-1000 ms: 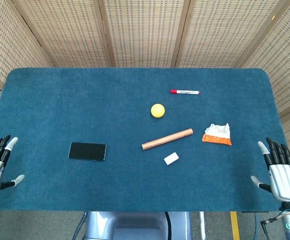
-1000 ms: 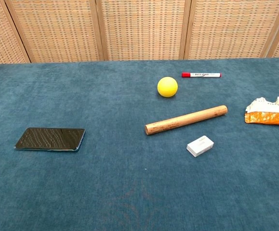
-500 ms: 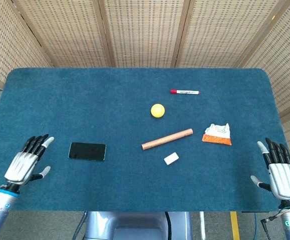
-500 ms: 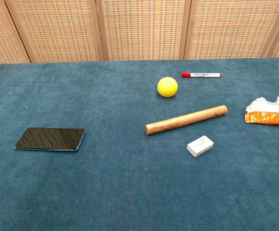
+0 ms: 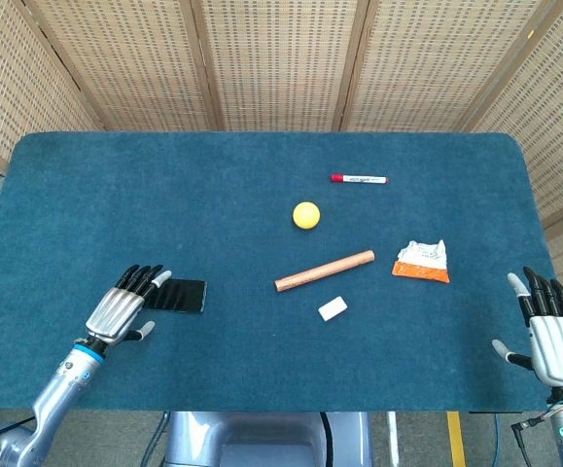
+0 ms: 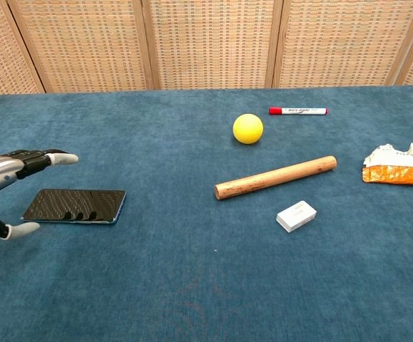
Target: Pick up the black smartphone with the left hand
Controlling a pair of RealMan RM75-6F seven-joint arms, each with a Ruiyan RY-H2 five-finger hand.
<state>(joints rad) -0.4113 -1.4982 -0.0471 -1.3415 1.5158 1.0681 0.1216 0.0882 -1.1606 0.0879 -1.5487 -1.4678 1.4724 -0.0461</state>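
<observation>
The black smartphone [image 6: 75, 206] lies flat on the blue table, left of centre; in the head view only its right part [image 5: 186, 296] shows. My left hand [image 5: 121, 312] is low over the phone's left end with fingers straight and thumb apart, holding nothing. The chest view shows that hand [image 6: 3, 174] above and left of the phone, its fingers mirrored in the screen. My right hand [image 5: 555, 338] is open at the table's front right corner, far from the phone.
A wooden rod [image 5: 324, 270], a white eraser [image 5: 332, 309] and a yellow ball [image 5: 306, 215] lie near the middle. A red marker [image 5: 359, 179] sits farther back. An orange-and-white wrapper [image 5: 423, 262] is at the right.
My left hand has moved from the table's left edge rightward, now over the phone's left end. The right hand has barely shifted.
</observation>
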